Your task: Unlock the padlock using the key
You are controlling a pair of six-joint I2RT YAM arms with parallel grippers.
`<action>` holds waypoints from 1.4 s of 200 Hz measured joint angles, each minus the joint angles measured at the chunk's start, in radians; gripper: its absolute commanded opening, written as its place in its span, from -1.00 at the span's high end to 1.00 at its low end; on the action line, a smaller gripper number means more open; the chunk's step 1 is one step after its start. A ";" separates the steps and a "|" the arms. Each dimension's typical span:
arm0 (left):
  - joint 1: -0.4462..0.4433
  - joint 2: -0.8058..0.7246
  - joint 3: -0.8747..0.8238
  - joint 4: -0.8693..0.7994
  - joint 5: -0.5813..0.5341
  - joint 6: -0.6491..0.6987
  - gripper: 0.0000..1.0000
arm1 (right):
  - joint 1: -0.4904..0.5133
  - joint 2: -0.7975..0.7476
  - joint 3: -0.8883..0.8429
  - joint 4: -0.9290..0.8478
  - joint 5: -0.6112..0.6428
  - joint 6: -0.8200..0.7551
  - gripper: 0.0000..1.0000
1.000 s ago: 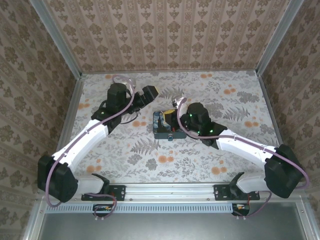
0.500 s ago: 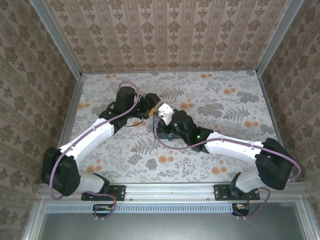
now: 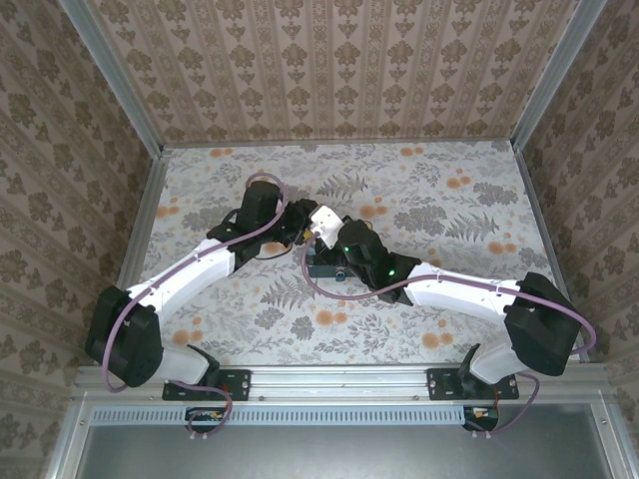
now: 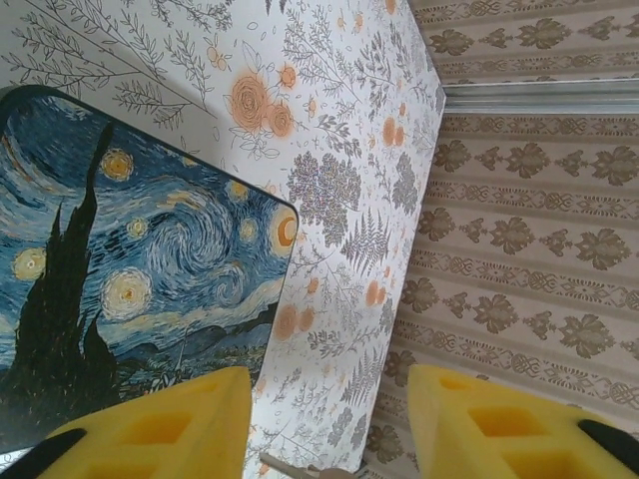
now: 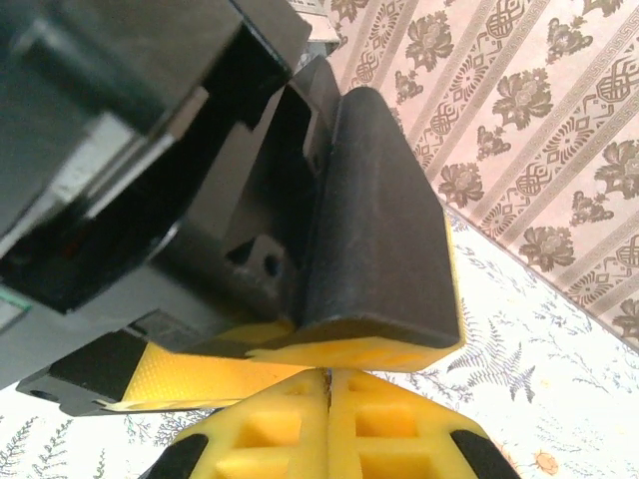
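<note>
From above, the left tool (image 3: 299, 222) and right tool (image 3: 314, 231) meet over the middle of the floral surface (image 3: 449, 299). Just beneath them is the painted box (image 3: 320, 267), and the padlock (image 3: 339, 271) is a small bluish spot on its near side. In the left wrist view, the left tool (image 4: 329, 387) is about half open and empty above the box (image 4: 140, 269). The key (image 4: 296, 466) appears as a thin sliver at the bottom edge. In the right wrist view, the right tool (image 5: 327, 381) has its yellow pads pressed together. I cannot tell whether anything is between them, and the left tool's dark finger (image 5: 379, 249) sits directly ahead.
</note>
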 measured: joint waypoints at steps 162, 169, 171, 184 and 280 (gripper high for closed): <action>0.002 0.043 -0.012 0.065 -0.009 0.007 1.00 | -0.017 0.000 0.008 -0.055 -0.002 0.055 0.02; 0.005 0.045 -0.016 0.071 -0.008 0.017 1.00 | -0.027 -0.026 0.002 -0.071 -0.028 0.085 -0.01; 0.005 0.045 -0.018 0.073 -0.008 0.020 1.00 | -0.029 -0.033 0.001 -0.074 -0.034 0.087 -0.02; 0.013 0.045 -0.028 0.095 -0.006 0.043 1.00 | -0.077 -0.113 -0.020 -0.100 -0.093 0.168 -0.05; 0.086 0.022 -0.180 0.536 0.060 0.319 1.00 | -0.381 -0.105 -0.132 0.136 -0.653 0.972 -0.09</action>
